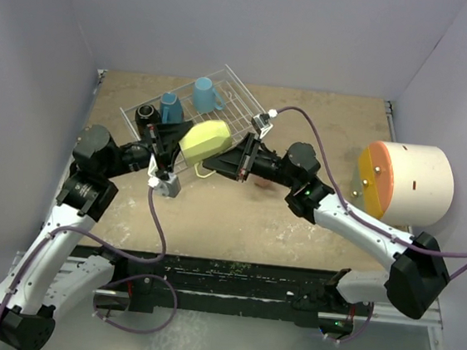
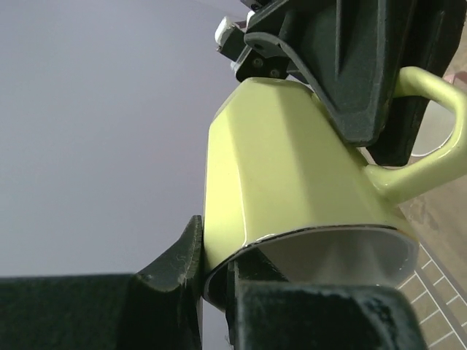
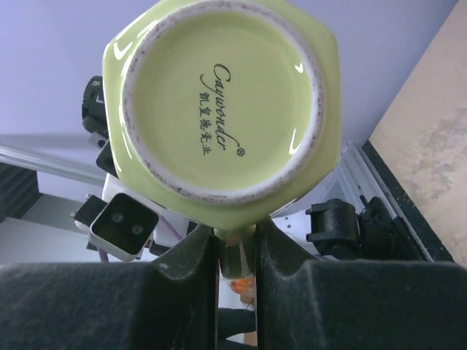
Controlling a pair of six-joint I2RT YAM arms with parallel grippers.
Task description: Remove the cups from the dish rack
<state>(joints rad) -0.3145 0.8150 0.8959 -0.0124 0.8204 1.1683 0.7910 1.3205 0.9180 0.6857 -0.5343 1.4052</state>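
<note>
One yellow-green cup reads roughly "Cayoruder" underneath.

Four mugs showed: one black mug, two light blue mugs, one yellow-green mug. One white wire dish rack, one cream cylinder, two robot arms.

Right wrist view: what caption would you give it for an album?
Underside of the yellow-green mug, maker's mark showing, handle pinched in the right gripper.

Worn brown table; dish rack, cream cylinder atop
</note>
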